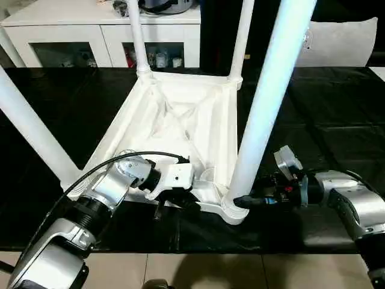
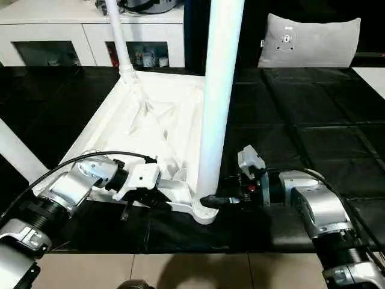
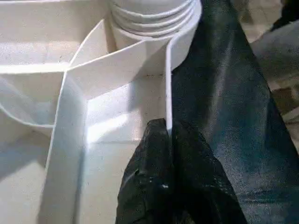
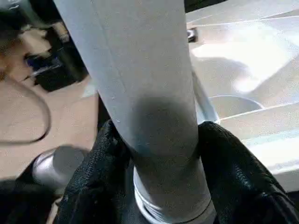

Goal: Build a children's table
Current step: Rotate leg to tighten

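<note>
At my right fingertips, the two black fingers (image 4: 98, 172) sit on either side of the lowest part of a long white tapered plastic tube leg (image 4: 140, 93), pressed against it just above its threaded end. My right gripper (image 1: 242, 201) reaches in level from the right, and its jaws are closed around that leg at the near right corner socket (image 1: 233, 212) of the upturned white plastic rectangular table top (image 1: 180, 120).

My left gripper (image 3: 168, 140) has its black fingers (image 3: 149, 186) pinched together on the thin white side wall (image 3: 168, 84) of the top, close to that same corner, with the leg's threaded base seen just beyond. In the head view the left gripper (image 1: 174, 201) meets the near edge of the top from the left.

The top lies ribbed side up on the black-covered work table (image 1: 325, 120). Two further white tube legs (image 1: 137, 36) stand upright in the far corner sockets, and a fourth leg (image 1: 30, 126) rises slanted from the near left corner. The gripped leg stands nearly upright, leaning slightly right in the left eye view.

Behind the work table stands a white cabinet with glass doors (image 1: 78, 42); a grey cushion (image 2: 310, 42) rests at the far right.
</note>
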Motion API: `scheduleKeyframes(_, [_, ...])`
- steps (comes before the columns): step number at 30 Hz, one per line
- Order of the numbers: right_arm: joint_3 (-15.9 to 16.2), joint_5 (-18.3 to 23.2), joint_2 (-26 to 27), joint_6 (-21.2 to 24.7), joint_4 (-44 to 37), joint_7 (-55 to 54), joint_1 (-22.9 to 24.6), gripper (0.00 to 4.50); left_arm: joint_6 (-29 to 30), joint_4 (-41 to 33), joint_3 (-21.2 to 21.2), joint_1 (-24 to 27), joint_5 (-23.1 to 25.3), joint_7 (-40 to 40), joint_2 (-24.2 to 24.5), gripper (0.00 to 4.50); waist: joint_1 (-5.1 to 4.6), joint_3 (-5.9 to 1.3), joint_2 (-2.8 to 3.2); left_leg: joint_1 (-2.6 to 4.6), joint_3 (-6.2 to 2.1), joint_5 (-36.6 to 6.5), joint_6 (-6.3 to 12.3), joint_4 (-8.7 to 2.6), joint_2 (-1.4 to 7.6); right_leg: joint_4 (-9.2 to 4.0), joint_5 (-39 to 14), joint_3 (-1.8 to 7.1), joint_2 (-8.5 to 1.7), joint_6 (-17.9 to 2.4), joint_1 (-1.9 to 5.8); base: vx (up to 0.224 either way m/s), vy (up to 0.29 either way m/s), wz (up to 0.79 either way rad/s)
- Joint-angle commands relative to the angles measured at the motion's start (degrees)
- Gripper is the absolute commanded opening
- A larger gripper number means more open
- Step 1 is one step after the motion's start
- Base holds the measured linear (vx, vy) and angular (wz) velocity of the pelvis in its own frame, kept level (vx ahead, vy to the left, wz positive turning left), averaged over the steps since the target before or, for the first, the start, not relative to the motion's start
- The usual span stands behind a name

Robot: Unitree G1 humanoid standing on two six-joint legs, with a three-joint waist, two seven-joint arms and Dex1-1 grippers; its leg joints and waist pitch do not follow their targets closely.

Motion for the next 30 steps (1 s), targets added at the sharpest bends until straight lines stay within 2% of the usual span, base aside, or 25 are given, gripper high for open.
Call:
scheduleKeyframes(1, [0.1, -2.6, 4.0, 0.2, 0.3, -9.8, -1.2, 1.98, 4.2, -1.4, -0.7, 0.6, 0.3, 4.2, -3.1, 0.0, -0.57, -3.7, -1.3, -0.47, -1.02, -2.4, 3.3, -4.48, 4.31, -5.13, -25.2, 4.07, -5.55, -2.6, 3.61, 0.0, 0.0, 0.0])
scheduleKeyframes(3, [-1.4, -4.9, 7.8, 0.6, 2.8, -19.2, -2.8, 1.97, 7.9, -2.1, -0.1, 0.6, 0.6, 7.3, -4.8, 0.0, -2.11, -3.24, -1.41, -0.22, -0.99, -6.2, 1.33, -4.55, 3.52, -6.58, -32.4, 3.11, -5.36, 0.9, 3.7, 0.0, 0.0, 0.0])
scheduleKeyframes(4, [-2.3, -5.5, 9.7, 1.4, 4.0, -23.5, -3.6, 1.95, 9.6, -2.4, 0.3, 0.6, 0.6, 8.8, -5.8, 0.0, -2.65, -3.08, -1.35, -0.17, -1.07, -7.2, 0.97, -4.51, 3.45, -6.97, -34.0, 2.69, -5.31, 1.8, 3.73, 0.0, 0.0, 0.0])
scheduleKeyframes(5, [-3.6, -7.0, 12.6, 2.7, 5.7, -31.1, -4.9, 1.94, 12.9, -2.8, 1.1, 0.5, 0.6, 11.9, -7.9, 0.0, -3.78, -3.04, -1.11, 0.09, -1.22, -9.4, 0.55, -4.3, 3.38, -7.82, -36.0, 1.74, -5.21, 3.4, 3.79, 0.0, 0.0, 0.0])
scheduleKeyframes(6, [-4.1, -7.9, 13.8, 3.0, 6.7, -34.7, -5.6, 1.94, 14.3, -2.8, 1.5, 0.4, 0.6, 13.7, -9.0, 0.0, -4.53, -3.01, -0.86, 0.24, -1.38, -10.5, 0.15, -4.29, 3.65, -7.96, -36.1, 1.27, -5.18, 3.5, 3.87, 0.0, 0.0, 0.0])
scheduleKeyframes(7, [-4.3, -8.2, 14.3, 3.0, 7.1, -36.0, -5.8, 1.93, 14.9, -2.7, 1.7, 0.3, 0.7, 14.4, -9.4, 0.0, -6.08, -3.01, -0.68, -0.44, -1.91, -13.2, -0.02, -4.41, 4.23, -8.33, -35.6, 0.12, -5.04, 5.0, 4.78, 0.0, 0.0, 0.0])
scheduleKeyframes(8, [-5.1, -8.6, 15.4, 3.1, 8.1, -39.0, -6.4, 1.93, 16.2, -2.4, 2.3, 0.0, 0.8, 16.5, -10.5, 0.0, -7.01, -3.02, 0.55, 0.74, -2.21, -18.4, 0.53, -4.86, 5.73, -8.61, -33.8, -0.48, -5.01, 5.0, 4.84, 0.0, 0.0, 0.0])
scheduleKeyframes(9, [-6.1, -8.5, 16.6, 3.1, 9.2, -41.8, -7.0, 1.93, 17.3, -2.0, 2.9, -0.3, 0.8, 18.6, -11.7, 0.0, -7.78, -2.98, 1.29, -0.04, -3.38, -23.7, 0.48, -6.41, 7.85, -6.36, -28.5, 0.17, -4.97, 3.8, 6.02, 0.0, 0.0, 0.0])
scheduleKeyframes(10, [-7.5, -8.6, 18.2, 2.8, 10.9, -46.0, -8.0, 1.93, 18.6, -1.3, 4.1, -0.8, 1.0, 22.3, -13.7, 0.0, -8.03, -2.96, 1.32, -0.11, -3.69, -26.3, 0.26, -7.35, 8.93, -4.47, -24.4, 1.11, -4.86, 2.7, 6.15, 0.0, 0.0, 0.0])
scheduleKeyframes(11, [-8.7, -8.6, 19.3, 2.4, 12.3, -49.0, -8.8, 1.93, 19.4, -0.8, 5.0, -1.2, 1.0, 25.2, -15.2, 0.0, -8.19, -2.84, 0.6, 0.28, -3.81, -29.4, -0.9, -7.97, 8.86, -3.32, -20.1, 2.73, -5.13, 1.0, 5.66, 0.0, 0.0, 0.0])
scheduleKeyframes(12, [-9.9, -8.7, 20.5, 0.7, 13.6, -51.5, -9.4, 1.93, 19.5, 0.0, 6.4, -1.7, 0.7, 29.0, -17.5, 0.0, -8.43, -2.46, -0.97, 1.77, -1.94, -26.1, -1.66, -5.23, 4.46, -7.48, -31.4, 2.13, -5.9, 1.5, 3.41, 0.0, 0.0, 0.0])
scheduleKeyframes(13, [-10.1, -8.8, 20.7, 0.2, 13.9, -51.8, -9.5, 1.93, 19.3, 0.2, 6.8, -1.9, 0.7, 29.8, -18.0, 0.0, -8.11, -2.39, -1.52, 3.04, -0.67, -20.9, -1.15, -3.02, 1.88, -9.65, -38.4, 0.82, -6.17, 2.6, 2.18, 0.0, 0.0, 0.0])
scheduleKeyframes(14, [-10.4, -8.8, 21.3, -0.9, 14.0, -51.7, -9.5, 1.93, 19.3, 0.2, 7.3, -2.0, 0.7, 31.1, -19.0, 0.0, -7.88, -2.47, -1.39, 2.87, -0.07, -16.5, -0.06, -2.15, 0.71, -9.92, -41.9, 0.08, -6.55, 3.6, 2.51, 0.0, 0.0, 0.0])
scheduleKeyframes(15, [-10.7, -8.6, 21.7, -1.6, 13.8, -51.2, -9.4, 2.47, 19.3, 0.0, 7.2, -2.0, 0.9, 31.2, -19.4, 0.0, -7.13, -3.25, -0.84, -0.16, -0.77, -9.7, 2.45, -3.57, 2.17, -9.09, -38.2, 0.22, -5.93, 5.8, 4.76, 0.059, -0.019, -0.04])
scheduleKeyframes(16, [-10.8, -8.5, 21.8, -1.9, 13.5, -51.0, -9.2, 2.61, 19.4, -0.3, 6.9, -1.9, 1.1, 31.0, -19.3, 0.0, -6.96, -3.65, -0.49, 0.11, -1.02, -8.4, 2.4, -3.95, 2.94, -8.85, -34.5, 0.46, -5.7, 5.2, 4.56, 0.0, 0.0, 0.0])
scheduleKeyframes(17, [-10.8, -7.8, 22.1, -2.5, 12.2, -49.5, -8.6, 2.61, 19.1, -0.7, 6.1, -1.7, 1.9, 30.5, -18.8, 0.0, -7.01, -4.06, 0.21, -0.56, -1.89, -6.0, 2.54, -4.48, 4.27, -7.21, -25.1, 1.09, -5.55, 2.4, 4.93, 0.0, 0.0, 0.0])
scheduleKeyframes(18, [-10.5, -7.7, 21.8, -2.4, 11.5, -48.9, -8.3, 2.67, 18.8, -0.9, 5.6, -1.5, 2.3, 30.2, -18.3, 0.0, -7.07, -4.21, 0.13, -0.79, -2.17, -4.6, 2.84, -4.6, 4.89, -6.46, -20.8, 1.5, -5.49, 0.8, 4.9, 0.0, 0.0, 0.0])
scheduleKeyframes(19, [-10.4, -7.6, 21.7, -2.6, 11.2, -48.5, -8.0, 2.82, 18.6, -0.9, 5.4, -1.5, 2.5, 30.0, -18.1, 0.0, -6.59, -4.51, -0.04, 0.08, -1.93, -3.0, 3.35, -4.41, 5.37, -5.57, -14.9, 2.27, -5.61, -2.7, 4.03, 0.058, 0.002, 0.13])
scheduleKeyframes(20, [-10.2, -7.5, 21.3, -3.4, 10.5, -47.6, -7.5, 2.97, 18.2, -0.8, 5.2, -1.3, 2.7, 29.7, -17.5, 0.0, -6.49, -4.54, -0.37, 0.06, -1.75, -2.1, 3.66, -4.33, 5.19, -5.13, -13.3, 2.6, -5.62, -4.1, 3.93, 0.058, 0.002, 0.13])
scheduleKeyframes(21, [-10.1, -7.0, 20.3, -4.5, 9.5, -45.5, -6.7, 3.05, 16.8, -0.2, 4.9, -1.3, 3.3, 29.1, -16.4, 0.0, -5.76, -4.81, 0.07, -0.97, -1.67, 1.2, 5.39, -4.13, 4.68, -4.13, -9.5, 2.78, -5.81, -6.6, 4.82, 0.0, 0.0, 0.0])
scheduleKeyframes(22, [-9.9, -6.7, 19.5, -5.5, 8.9, -43.7, -6.1, 3.1, 15.8, 0.2, 4.6, -1.2, 3.6, 28.5, -15.6, 0.0, -5.38, -5.06, 0.11, -0.7, -1.55, 2.6, 6.05, -3.9, 4.79, -3.88, -7.8, 2.89, -5.84, -6.8, 4.52, 0.0, 0.0, 0.0])
scheduleKeyframes(23, [-9.4, -6.4, 18.0, -6.7, 7.9, -40.8, -5.3, 3.17, 14.6, 0.6, 4.2, -1.1, 4.0, 27.6, -14.5, 0.0, -5.01, -5.23, -0.15, -1.11, -1.58, 5.2, 7.64, -3.57, 4.66, -3.12, -4.3, 2.97, -5.78, -7.2, 4.64, 0.0, 0.0, 0.0])
scheduleKeyframes(25, [-9.1, -6.2, 17.0, -6.9, 7.2, -39.1, -4.7, 3.41, 13.7, 0.7, 4.0, -1.0, 4.0, 26.7, -13.9, 0.0, -4.19, -4.97, -0.21, -1.45, -1.36, 6.2, 9.05, -3.45, 4.54, -3.0, -3.8, 3.03, -5.83, -7.5, 4.49, 0.0, 0.0, 0.0])
scheduleKeyframes(28, [-9.0, -5.5, 13.6, -7.1, 5.6, -33.3, -3.5, 3.54, 10.7, 0.8, 2.8, -0.6, 4.1, 23.3, -11.5, 0.0, -3.39, -4.66, -0.16, -1.18, -1.09, 3.2, 8.0, -3.66, 4.56, -3.95, -10.6, 2.86, -5.7, -5.6, 4.41, 0.0, 0.0, 0.0])
scheduleKeyframes(30, [-8.5, -5.2, 11.0, -7.1, 4.8, -29.1, -2.8, 3.89, 8.3, 0.6, 2.0, -0.4, 4.0, 20.7, -9.9, 0.0, -2.68, -4.23, -0.14, -0.61, -1.0, -1.2, 5.93, -4.1, 4.69, -5.12, -18.3, 2.7, -5.53, -2.6, 4.16, 0.0, 0.0, 0.0])
